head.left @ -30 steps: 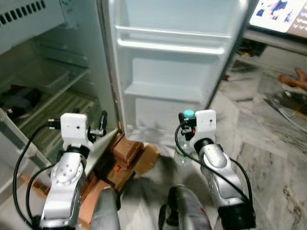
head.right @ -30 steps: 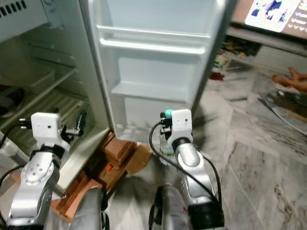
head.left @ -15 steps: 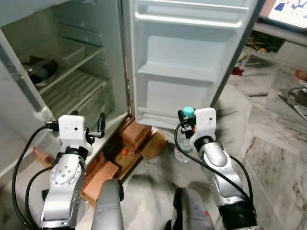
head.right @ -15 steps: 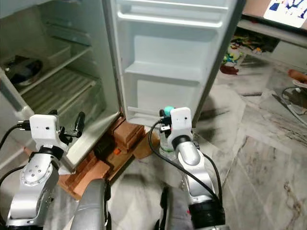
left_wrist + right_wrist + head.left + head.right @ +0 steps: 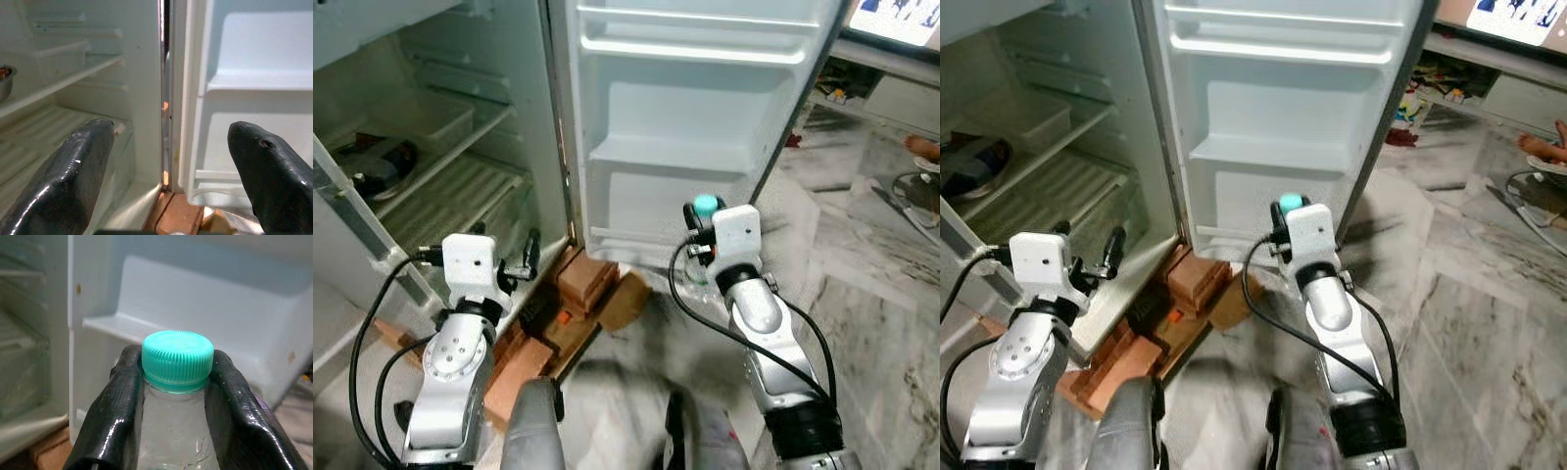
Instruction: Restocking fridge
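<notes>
No legible text or labels

Right claw (image 5: pixel 177 396) is clamped on the neck of a clear plastic bottle (image 5: pixel 173 431); black fingers (image 5: pixel 110 416) are pressed against both sides, just under the cap. Cap (image 5: pixel 177 358) is teal, ribbed and screwed on, and the bottle is held upright. Behind it the inside of the open fridge door (image 5: pixel 205 308) is seen, pale blue-white, with a moulded door shelf (image 5: pixel 146 330) running across at cap height. Two small brown spots are seen on the liner, one near the door's edge and one further along. Beside the door's edge, the fridge interior (image 5: pixel 27 333) is seen, with shelf edges only dimly made out. A brownish patch (image 5: pixel 49 450) is seen low down, blurred.
</notes>
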`<state>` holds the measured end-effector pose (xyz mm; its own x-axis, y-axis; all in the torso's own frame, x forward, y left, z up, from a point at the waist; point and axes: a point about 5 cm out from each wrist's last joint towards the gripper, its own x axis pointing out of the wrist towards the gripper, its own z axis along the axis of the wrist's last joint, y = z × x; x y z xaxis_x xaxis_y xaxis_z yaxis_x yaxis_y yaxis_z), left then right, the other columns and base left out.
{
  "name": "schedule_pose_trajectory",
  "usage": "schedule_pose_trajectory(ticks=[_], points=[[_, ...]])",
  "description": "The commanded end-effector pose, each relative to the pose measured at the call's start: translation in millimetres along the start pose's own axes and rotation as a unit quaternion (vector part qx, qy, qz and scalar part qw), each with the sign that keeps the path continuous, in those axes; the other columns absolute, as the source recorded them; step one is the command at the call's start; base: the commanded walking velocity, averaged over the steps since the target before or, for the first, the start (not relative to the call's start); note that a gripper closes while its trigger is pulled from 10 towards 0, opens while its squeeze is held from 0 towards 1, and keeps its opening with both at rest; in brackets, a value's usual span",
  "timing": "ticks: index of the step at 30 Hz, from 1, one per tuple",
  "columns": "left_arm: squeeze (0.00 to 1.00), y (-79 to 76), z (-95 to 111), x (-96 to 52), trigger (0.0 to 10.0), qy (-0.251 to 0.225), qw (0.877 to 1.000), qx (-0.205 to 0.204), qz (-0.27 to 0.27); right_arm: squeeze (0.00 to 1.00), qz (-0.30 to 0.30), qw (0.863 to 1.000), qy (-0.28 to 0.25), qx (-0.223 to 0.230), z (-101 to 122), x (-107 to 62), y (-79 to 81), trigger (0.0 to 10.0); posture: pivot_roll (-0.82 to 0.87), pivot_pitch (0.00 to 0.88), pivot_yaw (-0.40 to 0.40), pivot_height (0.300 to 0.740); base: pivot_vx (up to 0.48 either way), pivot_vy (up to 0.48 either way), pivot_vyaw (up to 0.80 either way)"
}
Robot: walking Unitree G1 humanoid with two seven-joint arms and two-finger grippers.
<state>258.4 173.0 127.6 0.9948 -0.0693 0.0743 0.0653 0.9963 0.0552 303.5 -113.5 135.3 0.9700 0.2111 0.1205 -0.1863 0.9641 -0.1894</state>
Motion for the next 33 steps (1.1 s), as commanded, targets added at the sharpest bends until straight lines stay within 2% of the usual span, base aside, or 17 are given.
schedule_pose_trajectory(ticks=[1, 21, 28, 33], points=[[0.0, -3.7, 3, 1.7, 10.0, -0.009, 1.0, -0.007, -0.007, 0.0, -0.008, 1.0, -0.01, -0.015, 2, 0.6, -5.9, 10.0, 0.06, 0.073, -0.052, 0.62, 0.431, 0.0, 0.0], [0.0, -8.8, 3, 4.0, 10.0, -0.011, 1.0, -0.01, -0.011, 0.0, 0.008, 1.0, -0.013, -0.008, 2, 2.2, -4.1, 10.0, 0.05, 0.073, -0.053, 0.62, 0.39, 0.0, 0.0], [0.0, -8.2, 3, 4.4, 10.0, -0.01, 1.0, -0.015, -0.006, 0.0, 0.034, 0.999, -0.002, -0.001, -2, 0.8, 1.8, 10.0, 0.06, 0.08, -0.052, 0.62, 0.035, 0.0, 0.0], [0.0, -5.0, 7, 4.9, 10.0, -0.012, 1.0, -0.011, -0.006, 0.0, 0.056, 0.998, -0.004, 0.0, -1, 0.9, 5.6, 10.0, 0.06, 0.115, -0.036, 0.62, 0.0, 0.0, 0.0]])
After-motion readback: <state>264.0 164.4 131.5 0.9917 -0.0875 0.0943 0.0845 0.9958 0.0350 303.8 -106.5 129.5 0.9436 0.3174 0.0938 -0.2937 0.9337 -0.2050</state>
